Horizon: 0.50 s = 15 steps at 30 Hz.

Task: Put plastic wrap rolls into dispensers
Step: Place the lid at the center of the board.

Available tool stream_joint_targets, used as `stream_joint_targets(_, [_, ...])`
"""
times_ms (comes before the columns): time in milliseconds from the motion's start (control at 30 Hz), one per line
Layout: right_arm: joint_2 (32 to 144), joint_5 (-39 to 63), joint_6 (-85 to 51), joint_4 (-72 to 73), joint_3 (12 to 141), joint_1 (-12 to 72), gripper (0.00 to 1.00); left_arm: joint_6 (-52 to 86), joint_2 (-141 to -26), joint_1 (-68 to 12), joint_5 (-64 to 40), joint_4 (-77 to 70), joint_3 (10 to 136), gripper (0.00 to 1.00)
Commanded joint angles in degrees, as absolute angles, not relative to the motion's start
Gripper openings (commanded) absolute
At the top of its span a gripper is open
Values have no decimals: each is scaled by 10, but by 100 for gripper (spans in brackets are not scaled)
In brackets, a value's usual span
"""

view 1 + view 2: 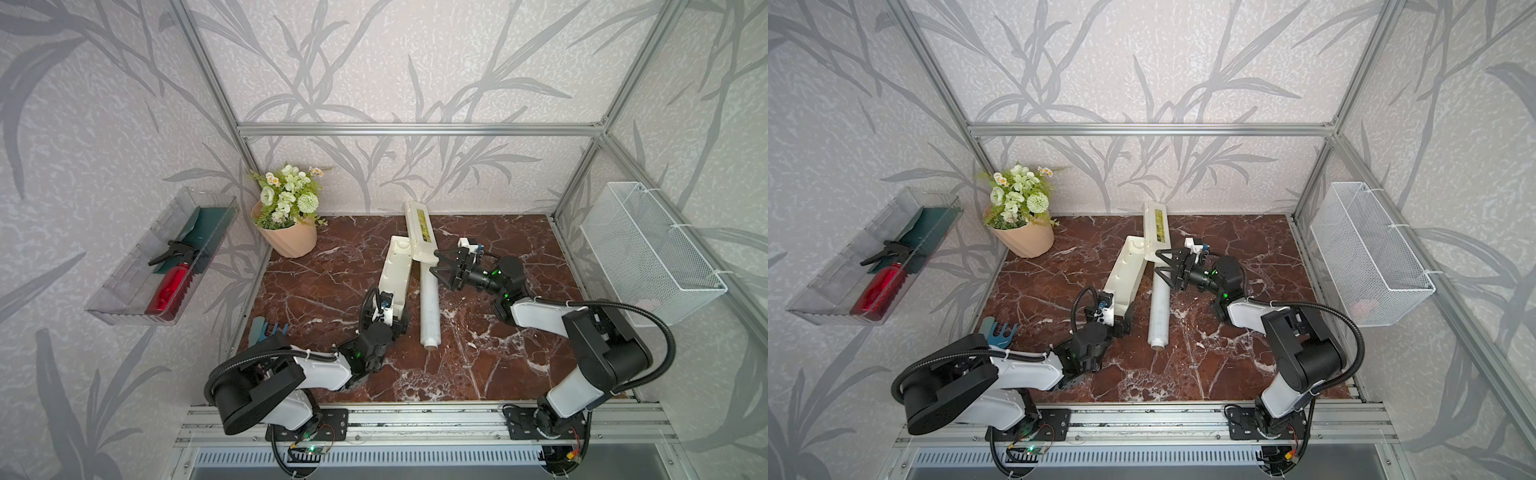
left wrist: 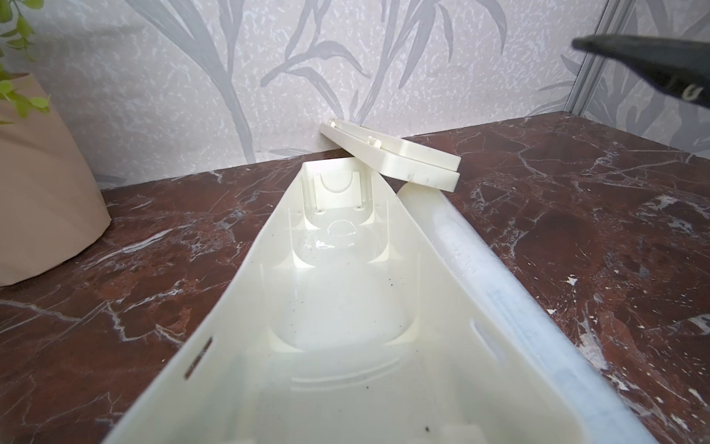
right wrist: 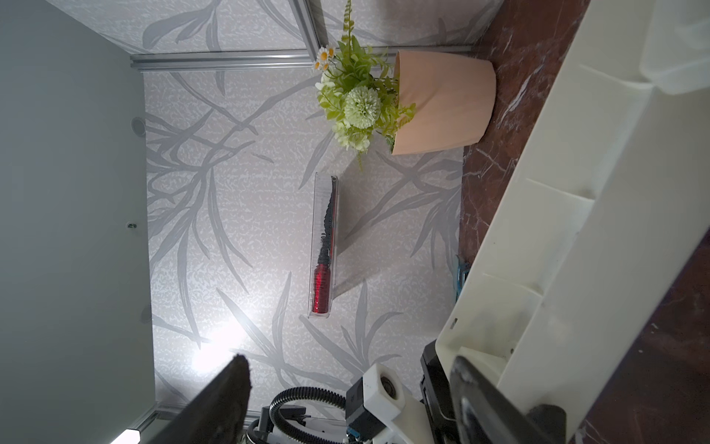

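Observation:
The dispenser [image 1: 394,278] is a long cream box lying open on the marble table in both top views, its inside empty. Its lid [image 1: 420,230], with a yellow-green label, lies slanted behind it, the near end resting over the far end of the plastic wrap roll [image 1: 429,309]. This whitish roll lies on the table right beside the box [image 2: 345,307]. My left gripper [image 1: 390,320] clasps the box's near end; its jaws are hidden in the left wrist view. My right gripper [image 1: 435,262] stands open just right of the lid's near end, holding nothing.
A peach flower pot [image 1: 286,239] stands at the back left. A clear wall tray [image 1: 124,286] holds a red spray bottle [image 1: 170,286]. A white mesh basket [image 1: 648,249] hangs on the right wall. A blue-green tool [image 1: 266,328] lies near the left arm.

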State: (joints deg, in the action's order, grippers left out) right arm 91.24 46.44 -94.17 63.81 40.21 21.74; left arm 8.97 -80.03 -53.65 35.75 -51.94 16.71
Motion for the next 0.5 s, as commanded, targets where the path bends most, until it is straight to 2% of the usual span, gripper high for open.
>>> stream_joint_targets(0, [864,485,-853,511,398,207,82,159,-770,-543,357,-365,155,8])
stream_joint_targets(200, [796,475,-708,255,434,206,84,229,-733,-546,370,-185,193,21])
stream_joint_targets(267, [787,472,-665,186,451,205,86,245,-736,-546,380,-172,190,28])
stream_joint_targets(400, [789,472,-615,111,475,200,87,272,-758,-548,381,-173,185,37])
stream_joint_targets(467, [797,462,-573,28,499,199,88,275,-774,-549,380,-170,191,47])
